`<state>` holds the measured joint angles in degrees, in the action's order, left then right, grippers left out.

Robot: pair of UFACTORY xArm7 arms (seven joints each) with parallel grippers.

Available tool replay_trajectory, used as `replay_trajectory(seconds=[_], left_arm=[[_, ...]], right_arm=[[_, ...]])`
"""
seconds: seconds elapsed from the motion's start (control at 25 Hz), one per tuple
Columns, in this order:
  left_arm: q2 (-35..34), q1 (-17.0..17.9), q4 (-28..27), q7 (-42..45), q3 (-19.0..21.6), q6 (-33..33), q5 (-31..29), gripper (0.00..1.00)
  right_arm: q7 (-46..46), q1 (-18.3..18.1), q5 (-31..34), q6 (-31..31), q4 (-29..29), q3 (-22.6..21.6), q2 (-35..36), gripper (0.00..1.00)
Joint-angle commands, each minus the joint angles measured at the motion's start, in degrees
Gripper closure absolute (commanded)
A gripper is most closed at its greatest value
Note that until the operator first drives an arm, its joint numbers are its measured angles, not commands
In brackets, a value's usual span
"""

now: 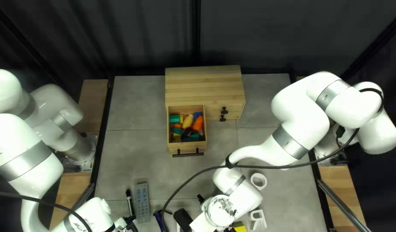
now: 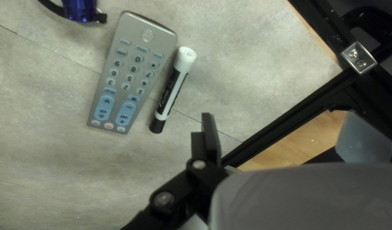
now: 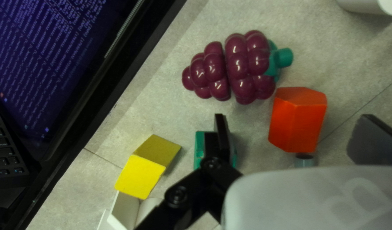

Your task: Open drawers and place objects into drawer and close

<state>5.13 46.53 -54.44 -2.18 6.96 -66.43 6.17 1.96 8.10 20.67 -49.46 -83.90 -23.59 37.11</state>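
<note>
Drawer pulled out, toys inside

The left gripper is held open near the marker and remote on the table. The right gripper is held open over a green block, near purple grapes.

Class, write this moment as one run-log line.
drawer: pulled out, holding colourful objects | left gripper: open, marker ahead | right gripper: open, green block below | remote: on table

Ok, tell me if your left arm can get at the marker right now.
Probably yes: the marker lies uncovered just ahead of my left end effector, which is open. The remote lies close beside the marker, so that side looks tight.
</note>
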Motion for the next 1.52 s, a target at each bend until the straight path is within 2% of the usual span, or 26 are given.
replay_trajectory(seconds=[0.04, 0.8, 0.88, 0.92, 1.0, 1.04, 1.08, 1.12, 1.16, 1.2, 1.28, 1.52], left_arm=[[0.0, 0.0, 0.0, 0.0, 0.0, 0.0, 0.0, 0.0], [0.0, 0.0, 0.0, 0.0, 0.0, 0.0, 0.0, 0.0], [0.0, 0.0, 0.0, 0.0, 0.0, 0.0, 0.0, 0.0], [0.0, 0.0, 0.0, 0.0, 0.0, 0.0, 0.0, 0.0], [0.0, 0.0, 0.0, 0.0, 0.0, 0.0, 0.0, 0.0], [0.0, 0.0, 0.0, 0.0, 0.0, 0.0, 0.0, 0.0], [0.0, 0.0, 0.0, 0.0, 0.0, 0.0, 0.0, 0.0], [0.0, 0.0, 0.0, 0.0, 0.0, 0.0, 0.0, 0.0], [0.0, 0.0, 0.0, 0.0, 0.0, 0.0, 0.0, 0.0], [0.0, 0.0, 0.0, 0.0, 0.0, 0.0, 0.0, 0.0], [0.0, 0.0, 0.0, 0.0, 0.0, 0.0, 0.0, 0.0], [0.0, 0.0, 0.0, 0.0, 0.0, 0.0, 0.0, 0.0]], right_arm=[[-0.26, -0.06, -0.04, 0.12, -0.31, -0.01, 0.46, 0.0], [-0.28, -0.19, 0.39, 1.35, -0.62, 0.58, 1.9, 0.0], [-0.14, -0.11, 0.44, 1.42, -0.71, 0.63, 2.01, 0.02], [-0.1, -0.09, 0.47, 1.46, -0.72, 0.66, 2.04, 0.09], [-0.01, -0.02, 0.59, 1.53, -0.76, 0.74, 2.1, 0.16], [0.01, 0.01, 0.62, 1.53, -0.8, 0.76, 2.12, 0.25], [0.07, 0.07, 0.71, 1.55, -0.79, 0.82, 2.12, 0.44], [0.13, 0.1, 0.79, 1.62, -0.67, 0.86, 2.08, 0.44], [0.15, 0.11, 0.81, 1.64, -0.64, 0.87, 2.07, 0.69], [0.28, 0.17, 0.93, 1.77, -0.49, 0.94, 2.0, 0.83], [0.49, 0.27, 1.09, 1.95, -0.29, 1.05, 1.96, 0.86], [1.03, 0.16, 1.32, 2.04, 1.1, 1.17, 0.41, 0.87]])
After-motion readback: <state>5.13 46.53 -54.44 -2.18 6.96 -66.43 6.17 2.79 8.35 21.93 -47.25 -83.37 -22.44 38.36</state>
